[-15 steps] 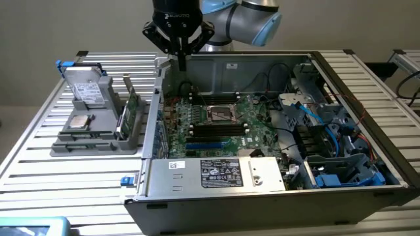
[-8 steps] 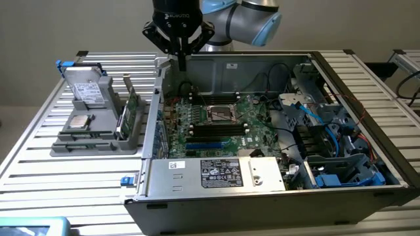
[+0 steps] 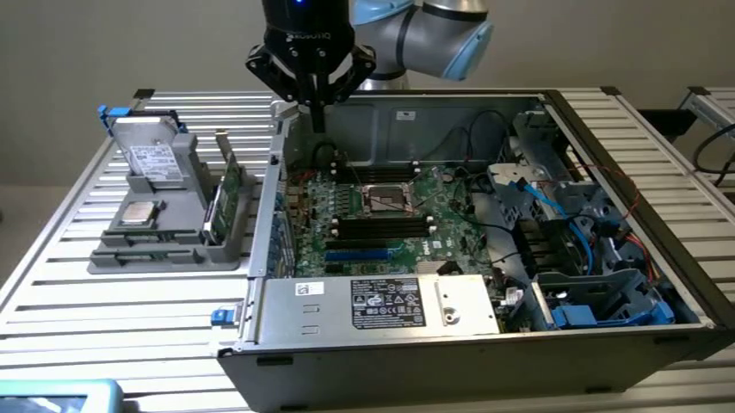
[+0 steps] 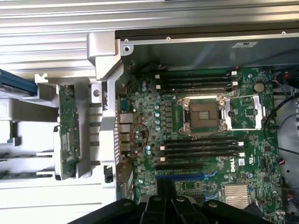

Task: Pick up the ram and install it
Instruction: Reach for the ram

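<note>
The ram (image 4: 67,133), a slim green circuit stick with a small pale label, stands on its long edge in a slot of a grey parts holder (image 3: 172,249). It is outside the computer case and nothing is touching it. The holder sits on a slatted metal table (image 3: 92,310), just beside the case's outer wall on the exterior view's left, and also carries a hard drive (image 3: 155,159) propped upright. The open computer case (image 3: 402,120) lies on its side, exposing the large green motherboard (image 4: 243,107). On the board, rows of long black memory slots (image 4: 201,144) run on either side of the square processor socket (image 4: 205,112), and every slot looks empty. A boxed power supply (image 3: 379,301) with a printed label fills the near end of the case. The robot's black gripper (image 3: 317,125) hangs above the case's far corner, on the side nearest the holder. Its two fingers are pressed together and hold nothing. It is apart from the ram and well above the board. Judging from this, the task has not visibly begun: the stick has been neither picked up nor seated in a slot.
</note>
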`<state>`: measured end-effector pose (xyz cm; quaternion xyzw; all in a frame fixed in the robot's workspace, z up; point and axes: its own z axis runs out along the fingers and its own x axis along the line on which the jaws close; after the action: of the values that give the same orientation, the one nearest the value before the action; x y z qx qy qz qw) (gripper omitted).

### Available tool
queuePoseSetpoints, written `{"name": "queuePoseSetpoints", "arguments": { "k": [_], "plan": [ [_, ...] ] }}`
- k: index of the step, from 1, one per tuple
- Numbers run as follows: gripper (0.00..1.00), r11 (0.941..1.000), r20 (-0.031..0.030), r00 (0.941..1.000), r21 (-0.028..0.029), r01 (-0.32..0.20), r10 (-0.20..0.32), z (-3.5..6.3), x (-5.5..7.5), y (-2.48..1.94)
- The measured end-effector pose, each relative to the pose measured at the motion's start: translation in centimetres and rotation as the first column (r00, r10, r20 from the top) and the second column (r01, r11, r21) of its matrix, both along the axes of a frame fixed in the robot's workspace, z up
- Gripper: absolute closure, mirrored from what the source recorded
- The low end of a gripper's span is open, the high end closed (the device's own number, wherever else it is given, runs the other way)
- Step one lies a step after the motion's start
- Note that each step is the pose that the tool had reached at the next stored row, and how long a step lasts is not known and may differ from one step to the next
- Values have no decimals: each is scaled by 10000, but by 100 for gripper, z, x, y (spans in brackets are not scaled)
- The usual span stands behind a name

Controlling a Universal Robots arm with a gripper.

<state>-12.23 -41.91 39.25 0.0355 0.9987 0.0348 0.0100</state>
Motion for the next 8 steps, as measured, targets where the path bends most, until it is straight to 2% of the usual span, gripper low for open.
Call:
{"name": "queuePoseSetpoints", "arguments": {
  "k": [3, 8],
  "plan": [
    [89, 10000, -1, 10000, 100, 2, -2, 0, -37, -46],
    [89, 9998, 0, 10000, 183, 0, 0, 0, -157, -95]
  ]
}}
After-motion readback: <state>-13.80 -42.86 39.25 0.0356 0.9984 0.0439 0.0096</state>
